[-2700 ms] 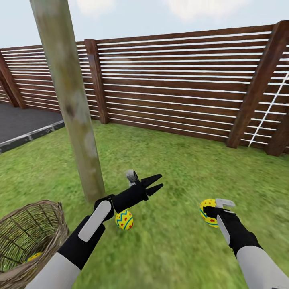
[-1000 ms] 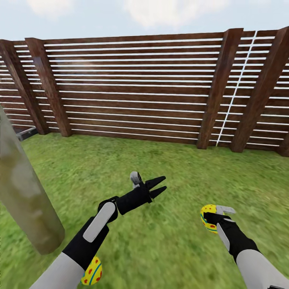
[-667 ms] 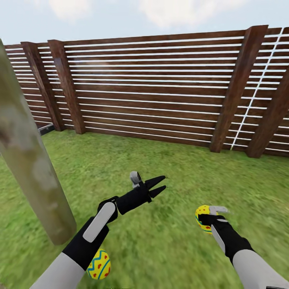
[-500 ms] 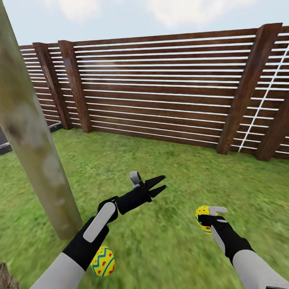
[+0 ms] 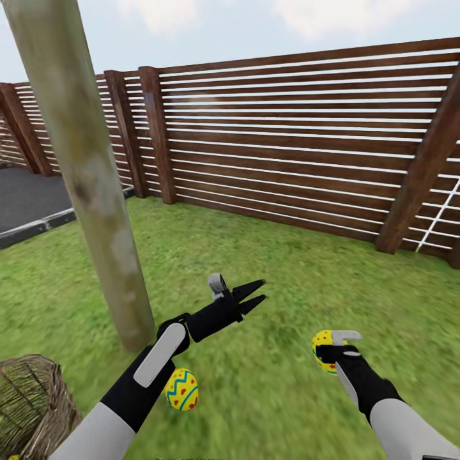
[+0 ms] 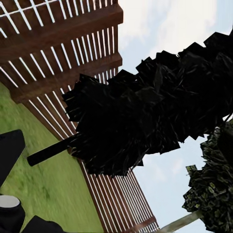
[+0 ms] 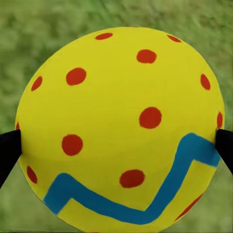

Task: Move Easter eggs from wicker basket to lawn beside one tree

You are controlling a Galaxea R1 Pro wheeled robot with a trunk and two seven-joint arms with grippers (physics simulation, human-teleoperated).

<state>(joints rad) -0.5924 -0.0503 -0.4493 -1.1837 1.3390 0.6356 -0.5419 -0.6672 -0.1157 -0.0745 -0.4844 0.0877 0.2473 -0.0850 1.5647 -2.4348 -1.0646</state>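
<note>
— Where are the eggs?
— One Easter egg (image 5: 181,389) lies on the lawn (image 5: 268,268) near the tree (image 5: 96,185); the right gripper (image 5: 332,348) clamps another egg (image 7: 119,128).
— The left gripper (image 5: 255,294)?
— Fingers apart, holding nothing, beyond the wicker basket (image 5: 32,402).

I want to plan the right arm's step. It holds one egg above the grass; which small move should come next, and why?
Probably move the right gripper slightly left toward the lawn beside the tree and keep it closed. Its fingers clamp an Easter egg, and another egg already lies on the grass near the trunk, close to the wicker basket.
</note>
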